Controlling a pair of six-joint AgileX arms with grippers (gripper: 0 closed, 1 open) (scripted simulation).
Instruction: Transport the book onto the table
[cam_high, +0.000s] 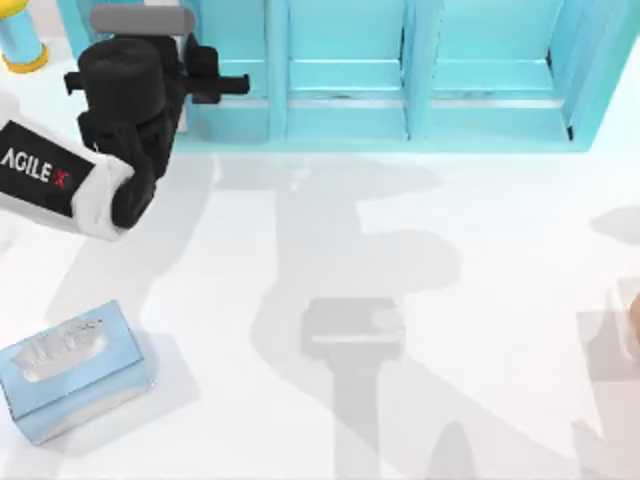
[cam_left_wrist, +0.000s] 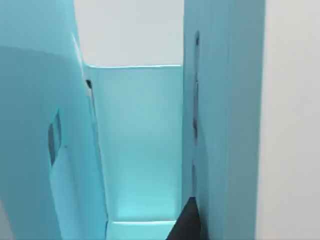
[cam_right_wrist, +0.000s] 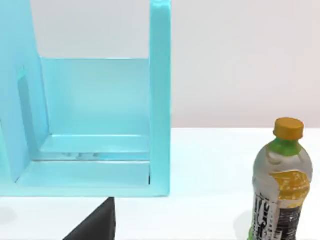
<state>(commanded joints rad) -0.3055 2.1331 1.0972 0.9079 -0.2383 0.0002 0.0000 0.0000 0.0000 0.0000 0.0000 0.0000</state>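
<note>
Left gripper (cam_high: 215, 85) is reaching into the shelf's (cam_high: 350, 120) left compartment; I cannot tell its grip. I am taking the grey-edged slab beside it for the book (cam_high: 140, 20), off the table (cam_high: 400, 250). A glancing wrist is risking toppling it; right arm is idling

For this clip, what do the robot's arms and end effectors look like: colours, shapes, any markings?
In the top view the left arm has a white rounded shell with a black panel lettered "AGILE X" in white, the X red. Its wrist and left end effector are matt black and blocky. A dark wedge of the right end effector shows in the right wrist view.
</note>
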